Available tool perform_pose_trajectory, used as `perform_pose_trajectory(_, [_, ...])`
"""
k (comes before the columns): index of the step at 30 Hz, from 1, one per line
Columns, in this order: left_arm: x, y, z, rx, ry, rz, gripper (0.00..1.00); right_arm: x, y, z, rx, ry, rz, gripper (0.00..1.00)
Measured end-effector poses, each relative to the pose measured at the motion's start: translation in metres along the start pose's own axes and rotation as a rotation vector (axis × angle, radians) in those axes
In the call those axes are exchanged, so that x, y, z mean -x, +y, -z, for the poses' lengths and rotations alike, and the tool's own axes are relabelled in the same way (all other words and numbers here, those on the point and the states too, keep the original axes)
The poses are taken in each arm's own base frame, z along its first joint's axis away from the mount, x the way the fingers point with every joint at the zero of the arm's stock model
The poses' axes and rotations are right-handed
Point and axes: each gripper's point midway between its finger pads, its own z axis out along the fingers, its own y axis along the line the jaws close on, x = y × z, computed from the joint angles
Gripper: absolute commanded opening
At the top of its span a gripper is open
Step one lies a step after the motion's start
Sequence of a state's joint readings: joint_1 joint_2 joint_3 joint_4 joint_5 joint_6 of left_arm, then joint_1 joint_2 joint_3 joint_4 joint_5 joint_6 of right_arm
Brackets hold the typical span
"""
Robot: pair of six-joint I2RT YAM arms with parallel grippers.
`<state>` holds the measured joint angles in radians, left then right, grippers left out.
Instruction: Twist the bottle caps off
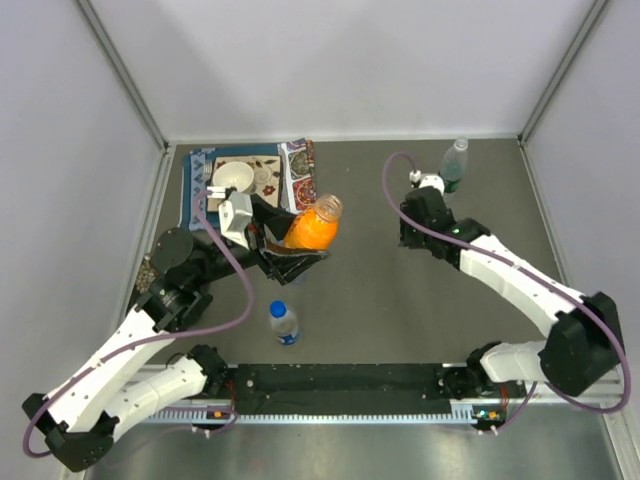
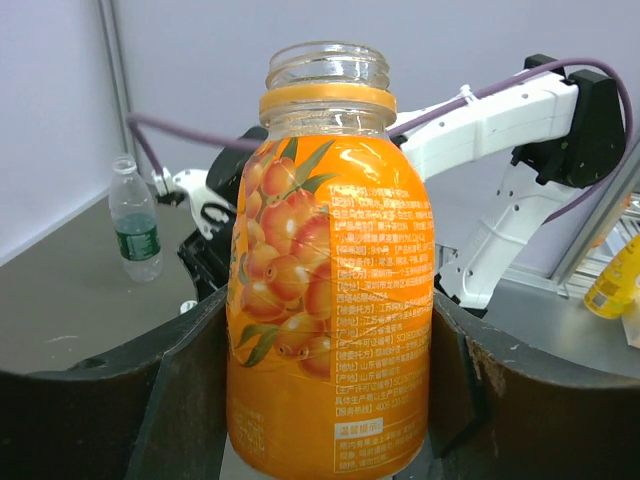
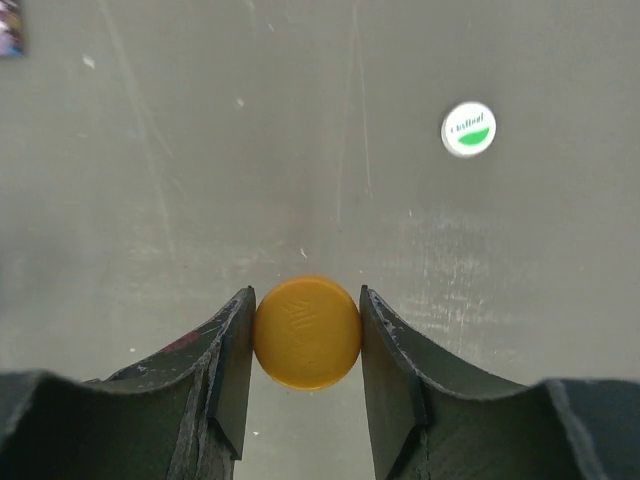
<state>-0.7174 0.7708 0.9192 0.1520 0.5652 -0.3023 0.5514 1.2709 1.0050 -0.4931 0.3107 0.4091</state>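
My left gripper (image 1: pixel 300 245) is shut on the short orange bottle (image 1: pixel 312 227) and holds it tilted above the table. In the left wrist view the bottle (image 2: pixel 330 300) fills the space between the fingers, and its neck is open with no cap. My right gripper (image 3: pixel 305 335) is shut on the orange cap (image 3: pixel 306 332) and holds it above the table, right of the bottle (image 1: pixel 412 232). A white cap with a green mark (image 3: pixel 468 129) lies on the table. A clear greenish bottle (image 1: pixel 453 163) stands at the back right. A clear bottle with a blue cap and blue label (image 1: pixel 284 322) stands near the front.
A patterned cloth (image 1: pixel 200 180) with a white dish on it lies at the back left. The greenish bottle also shows in the left wrist view (image 2: pixel 135 222). A yellow bottle (image 2: pixel 615 280) shows at the right edge of that view. Walls enclose the table on three sides.
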Motion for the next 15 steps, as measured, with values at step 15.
perform_pose_trajectory(15, [-0.022,0.005,0.016,0.057,0.04,-0.003,0.35,-0.035,0.008,-0.111,-0.096,0.138,-0.049,0.0])
